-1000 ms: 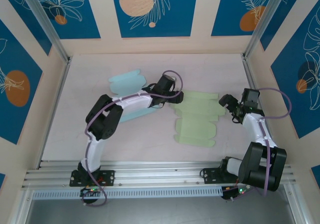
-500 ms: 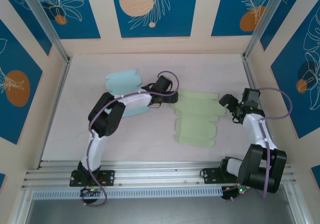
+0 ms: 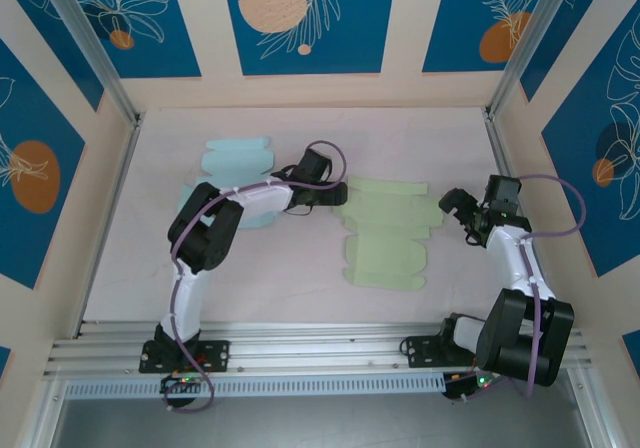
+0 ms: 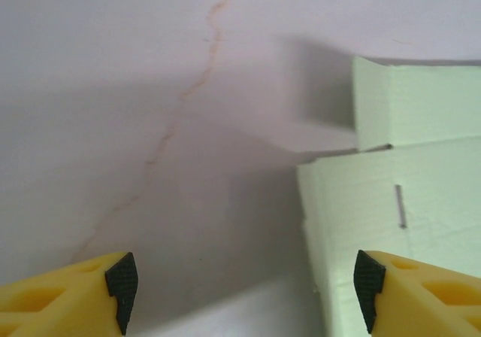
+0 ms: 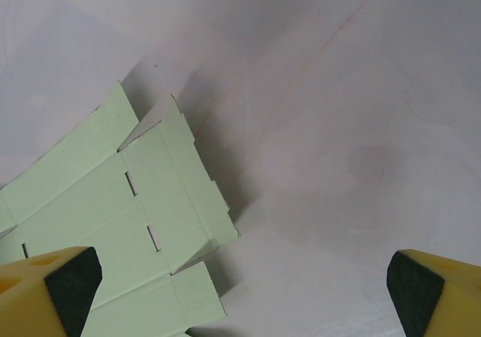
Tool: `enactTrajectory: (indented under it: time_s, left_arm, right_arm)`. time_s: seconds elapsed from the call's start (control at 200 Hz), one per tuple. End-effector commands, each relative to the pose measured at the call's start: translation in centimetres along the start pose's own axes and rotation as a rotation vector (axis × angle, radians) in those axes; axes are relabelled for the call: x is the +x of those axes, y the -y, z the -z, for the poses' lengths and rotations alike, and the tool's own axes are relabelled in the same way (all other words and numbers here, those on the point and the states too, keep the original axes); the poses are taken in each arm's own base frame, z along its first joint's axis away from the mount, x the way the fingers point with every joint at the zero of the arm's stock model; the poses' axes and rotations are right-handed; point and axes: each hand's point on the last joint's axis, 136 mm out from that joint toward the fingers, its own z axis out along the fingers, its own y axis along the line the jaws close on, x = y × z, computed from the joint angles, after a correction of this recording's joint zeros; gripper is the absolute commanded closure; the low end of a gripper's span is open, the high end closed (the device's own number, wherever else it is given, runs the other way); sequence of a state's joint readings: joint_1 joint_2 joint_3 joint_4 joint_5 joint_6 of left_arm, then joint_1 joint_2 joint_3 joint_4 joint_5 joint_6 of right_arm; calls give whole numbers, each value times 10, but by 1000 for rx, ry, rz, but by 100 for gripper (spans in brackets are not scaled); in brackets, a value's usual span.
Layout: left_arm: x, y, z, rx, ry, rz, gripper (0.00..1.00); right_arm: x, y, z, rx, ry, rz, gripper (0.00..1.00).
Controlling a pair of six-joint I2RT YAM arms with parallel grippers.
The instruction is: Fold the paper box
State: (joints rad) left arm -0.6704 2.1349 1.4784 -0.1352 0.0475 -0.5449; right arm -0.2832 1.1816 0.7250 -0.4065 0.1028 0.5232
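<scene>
Seen from above, the unfolded paper box (image 3: pixel 385 233) lies flat between the left gripper (image 3: pixel 337 193) and the right gripper (image 3: pixel 458 213); the left wrist view shows jaws parted astride its edge, apparently to catch a flap; the right wrist view shows jaws wide and empty beside it.

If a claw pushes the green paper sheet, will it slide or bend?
Probably slides: the sheet looks thin and lies flat on the smooth table. Lifted, it would likely bend at its creases; one flap seems raised, casting a shadow.

Left gripper (image 3: pixel 338 192): shifted toward the table's left edge. Green paper box (image 3: pixel 385 236) and blue sheet (image 3: pixel 235 158): both displaced leftward.
</scene>
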Motion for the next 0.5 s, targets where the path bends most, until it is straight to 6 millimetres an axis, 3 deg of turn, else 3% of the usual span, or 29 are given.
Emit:
enactTrajectory:
  time_s: [0.0, 0.21, 0.295, 0.4, 0.495]
  left_arm:
    - [-3, 31, 3, 121, -14, -31, 26]
    - [5, 36, -6, 182, -29, -52, 47]
    - [1, 42, -6, 245, -16, -84, 76]
    - [-19, 37, 11, 309, 67, -114, 99]
    - [-37, 20, 33, 312, 152, -162, 100]
  right_arm:
    - [-5, -7, 5, -28, -4, 1, 0]
    - [-2, -16, 4, -74, -24, 2, 0]
    - [0, -23, 4, -103, -36, 15, 1]
    - [4, -36, 7, -153, -51, 60, 0]
    - [8, -53, 10, -208, -57, 116, 0]
